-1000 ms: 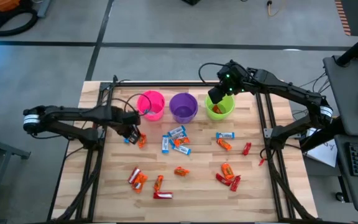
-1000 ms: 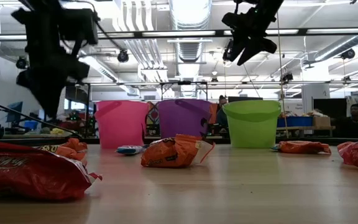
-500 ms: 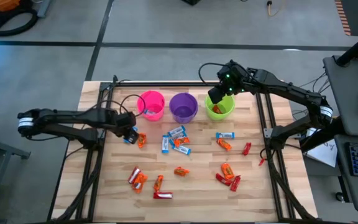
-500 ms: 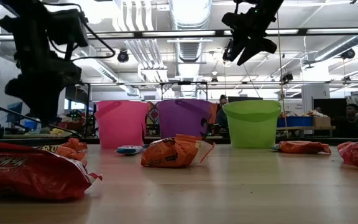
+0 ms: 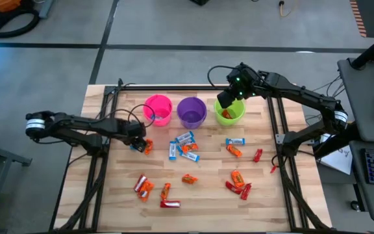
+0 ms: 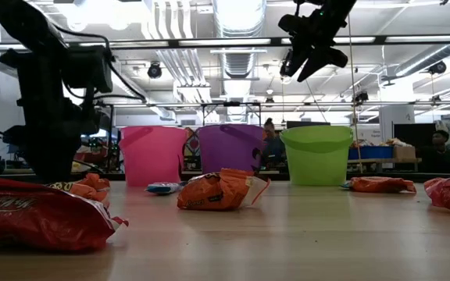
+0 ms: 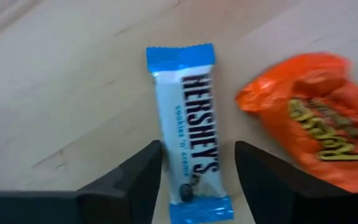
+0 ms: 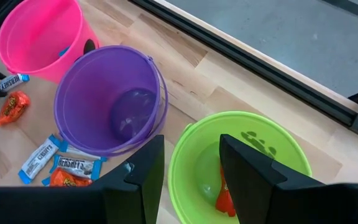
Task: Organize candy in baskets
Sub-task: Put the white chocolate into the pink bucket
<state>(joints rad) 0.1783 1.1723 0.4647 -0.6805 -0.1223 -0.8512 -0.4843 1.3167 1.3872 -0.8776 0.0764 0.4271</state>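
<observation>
While the right gripper (image 5: pixel 228 97) hangs above the green bucket (image 5: pixel 229 112) with its fingers parted and nothing between them, our eyes go to the other side of the table (image 5: pixel 206 201). We can see an orange candy (image 8: pixel 224 198) lying in the bottom of that green bucket; the purple bucket (image 5: pixel 191 112) beside it looks empty from the right wrist view.

Down by the pink bucket (image 5: pixel 158 109), the left gripper (image 5: pixel 137 141) sits low over the wood, jaws spread, straddling a blue-and-white bar (image 7: pixel 189 130). In the left wrist view we have one finger on each side of the bar's lower end, not yet pinching it. Just beside the bar lies an orange packet (image 7: pixel 319 121) — close enough to worry us.

We judge the risks this way. One finger stands in the narrow lane between bar and orange packet, so closing could drag the packet along or catch its wrapper edge. The bar also lies a little slanted between the fingers, and a squeeze on slick foil near one end could spin it out or leave it dangling — a loose hold that might drop short of any bucket.

Everything else waits: more bars lie scattered on the table in front of the purple bucket, with orange and red pieces well out from it towards the near edge.
</observation>
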